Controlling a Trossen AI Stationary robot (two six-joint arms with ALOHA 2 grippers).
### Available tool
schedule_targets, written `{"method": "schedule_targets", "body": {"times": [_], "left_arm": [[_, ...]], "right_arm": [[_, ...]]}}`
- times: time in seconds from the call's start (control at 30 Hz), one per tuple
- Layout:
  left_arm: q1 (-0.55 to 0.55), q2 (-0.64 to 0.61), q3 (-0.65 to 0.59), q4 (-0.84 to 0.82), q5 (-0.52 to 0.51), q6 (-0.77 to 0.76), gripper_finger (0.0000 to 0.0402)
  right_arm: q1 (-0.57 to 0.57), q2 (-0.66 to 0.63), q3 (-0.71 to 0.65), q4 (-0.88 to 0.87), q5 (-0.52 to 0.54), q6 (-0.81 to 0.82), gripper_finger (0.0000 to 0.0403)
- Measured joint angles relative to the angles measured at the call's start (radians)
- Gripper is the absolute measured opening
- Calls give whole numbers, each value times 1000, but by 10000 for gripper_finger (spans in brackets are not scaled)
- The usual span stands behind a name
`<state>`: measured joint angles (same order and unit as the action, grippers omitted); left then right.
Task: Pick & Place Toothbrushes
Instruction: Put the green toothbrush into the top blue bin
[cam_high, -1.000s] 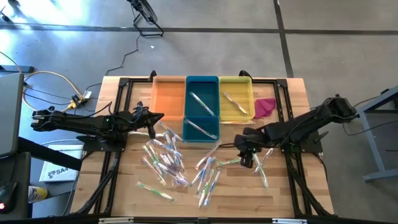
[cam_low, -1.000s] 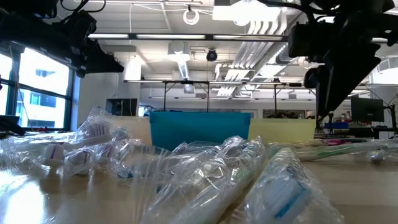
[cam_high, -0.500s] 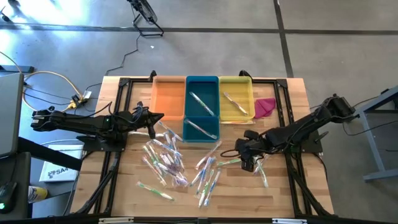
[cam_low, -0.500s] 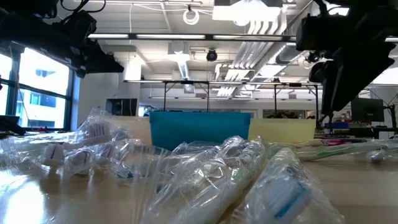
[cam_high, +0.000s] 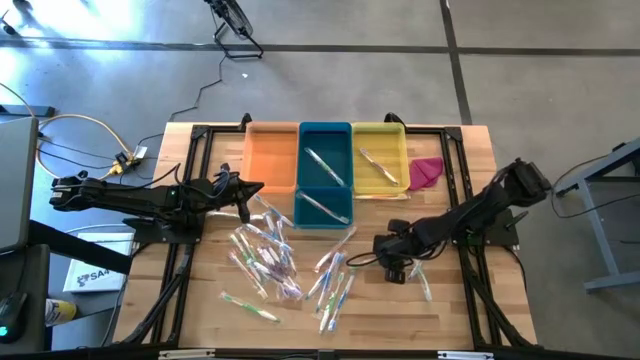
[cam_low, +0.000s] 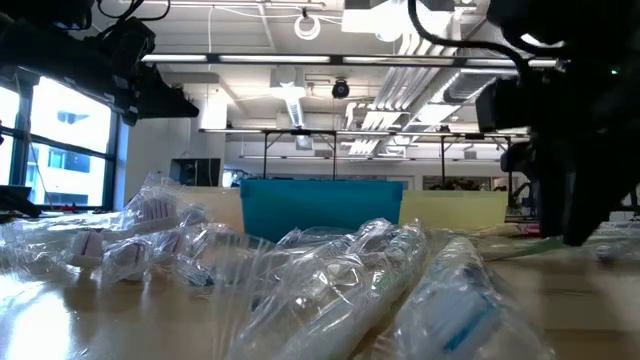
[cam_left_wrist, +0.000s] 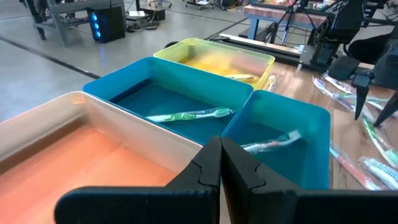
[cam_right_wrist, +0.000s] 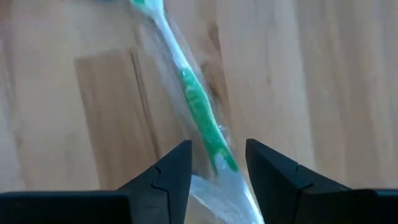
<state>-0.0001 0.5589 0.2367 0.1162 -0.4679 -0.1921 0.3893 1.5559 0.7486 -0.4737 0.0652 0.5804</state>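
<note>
Wrapped toothbrushes lie scattered on the wooden table: one heap (cam_high: 265, 255) at centre left, another (cam_high: 335, 277) in the middle, and a few (cam_high: 422, 272) to the right. My right gripper (cam_high: 392, 264) is low over the table and open. Its fingers (cam_right_wrist: 171, 177) stand on either side of the handle end of a green toothbrush (cam_right_wrist: 199, 106) in a clear wrapper that lies flat on the wood. My left gripper (cam_high: 257, 189) is shut, holds nothing, and hovers by the near side of the orange bin (cam_high: 270, 158); its wrist view shows it (cam_left_wrist: 221, 163) above the bins.
Three bins stand in a row at the far side: orange, teal (cam_high: 325, 172) with two toothbrushes, and yellow (cam_high: 380, 158) with one. A pink cloth (cam_high: 425, 172) lies right of the yellow bin. Bare wood shows along the near edge and in the right corner.
My right gripper has moved down and slightly toward the table's near edge, coming low over the green toothbrush. The left arm and the toothbrushes have kept still.
</note>
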Motion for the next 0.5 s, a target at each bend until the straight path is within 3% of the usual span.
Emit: {"method": "schedule_targets", "body": {"times": [0.5], "left_arm": [[0, 0, 0, -11, 0, 0, 0]], "right_arm": [[-1, 44, 2, 12, -6, -1, 144]]}}
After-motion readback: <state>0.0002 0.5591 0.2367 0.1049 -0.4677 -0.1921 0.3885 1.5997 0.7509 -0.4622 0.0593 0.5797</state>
